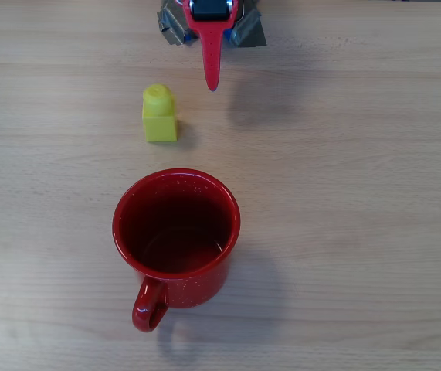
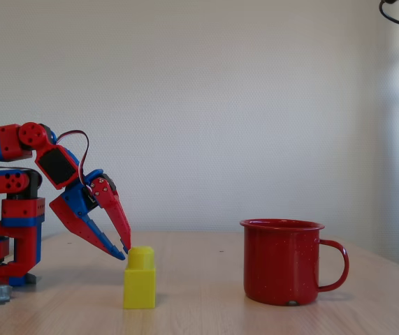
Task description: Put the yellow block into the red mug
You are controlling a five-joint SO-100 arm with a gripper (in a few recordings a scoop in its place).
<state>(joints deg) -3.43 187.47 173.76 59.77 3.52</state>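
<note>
Wooden table [image 1: 374, 154] carries the red mug [image 1: 176, 236], upright and empty, with the yellow block [image 1: 159, 114] near its rim. The gripper [image 2: 124, 250] is shut, nothing held, tips beside the block's stud. The approach is judged underway; next the fingers must open and be lowered around the block.

A pale wood-grain bench [image 1: 359, 154] carries the things. In the overhead view, the yellow block [image 1: 160, 114] stands upright on it, stud up, toward the far side, and the red mug [image 1: 176, 232] sits nearer, handle pointing to the near edge. The arm's base [image 2: 7, 269] stands at the bench's far edge.
</note>
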